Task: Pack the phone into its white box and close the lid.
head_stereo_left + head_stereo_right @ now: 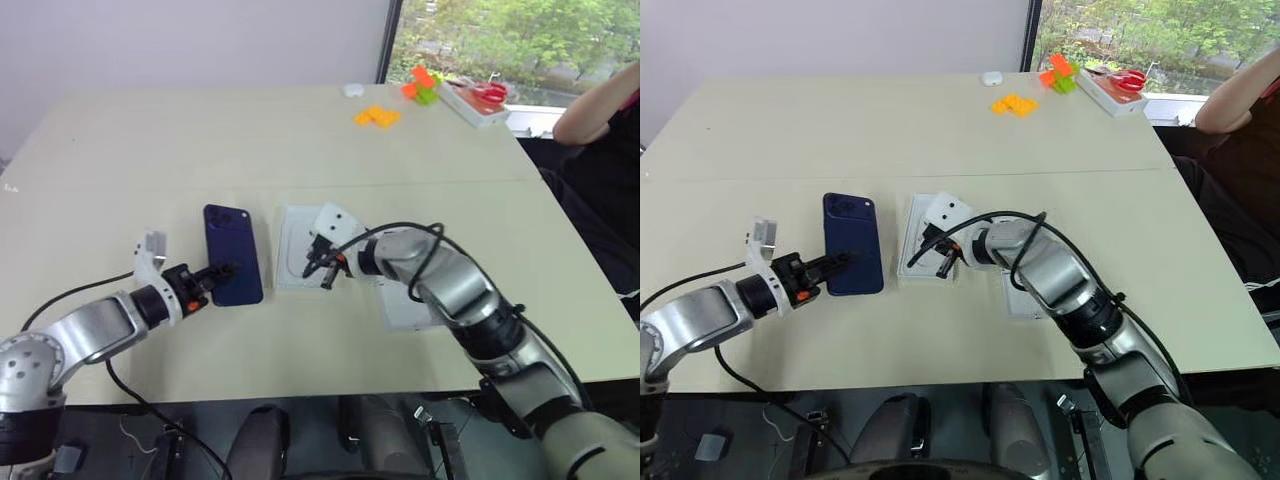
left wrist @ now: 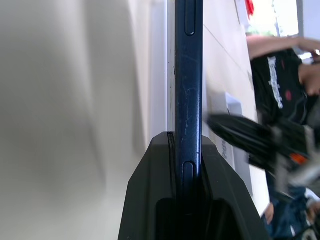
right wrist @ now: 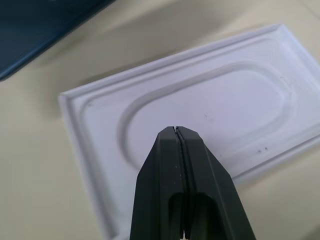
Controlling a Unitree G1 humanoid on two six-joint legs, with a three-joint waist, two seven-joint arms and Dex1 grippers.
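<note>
The left gripper pinches the left long edge of the phone; in the left wrist view its two black fingers clamp the navy slab from both faces. The phone lies back-up, camera cluster at its far corner.

The right gripper, fingers pressed together with nothing between them, hangs at 3 o'clock of the phone over a flat white insert with an oval recess, which holds nothing.

At 4 o'clock of that insert, partly under the right forearm, lies another white box part; which part it is I cannot tell.

The table is bare and wide toward 12 o'clock; its near edge runs just behind both wrists.

Far off at 1 o'clock sit orange blocks, a green-and-orange toy and a tray with red scissors. A person's arm rests at the table's far right corner.
</note>
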